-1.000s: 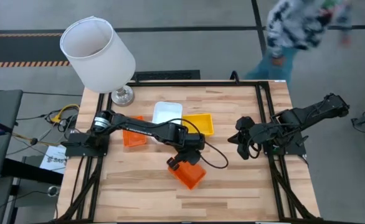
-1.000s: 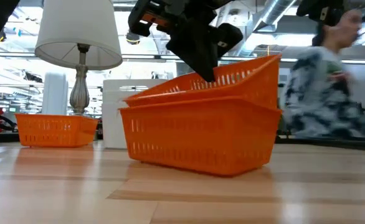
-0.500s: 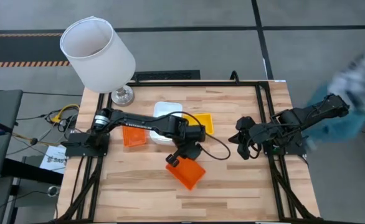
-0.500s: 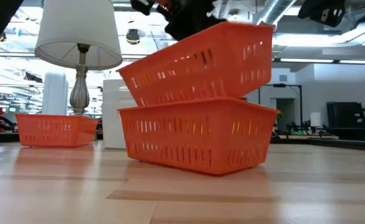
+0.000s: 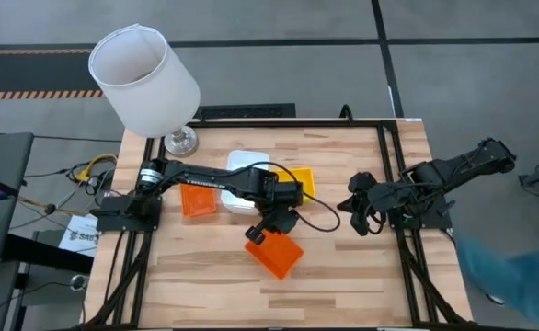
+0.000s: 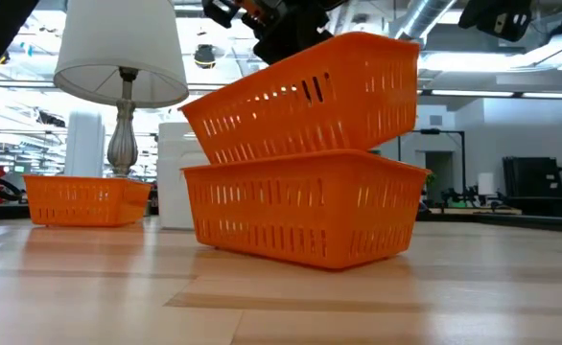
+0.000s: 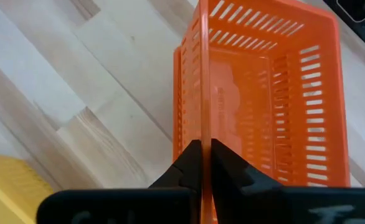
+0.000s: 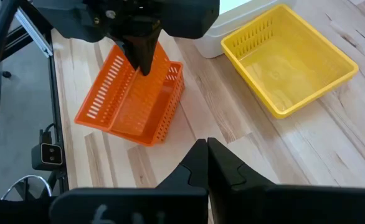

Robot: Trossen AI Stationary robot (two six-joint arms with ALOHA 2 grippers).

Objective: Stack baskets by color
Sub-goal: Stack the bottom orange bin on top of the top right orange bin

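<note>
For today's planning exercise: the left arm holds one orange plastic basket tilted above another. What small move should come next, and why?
Probably straighten the upper basket and lower it into the lower one. The left gripper is shut on the rim of the upper orange perforated plastic basket, which hangs tilted, one edge apparently resting on the lower orange plastic basket, likely its destination. A third orange basket sits apart. The right gripper waits aside.

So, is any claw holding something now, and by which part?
Yes. The left claw is shut on the rim of one side wall of the upper orange basket, lifted and tilted over the lower orange basket. The right claw holds nothing.
</note>
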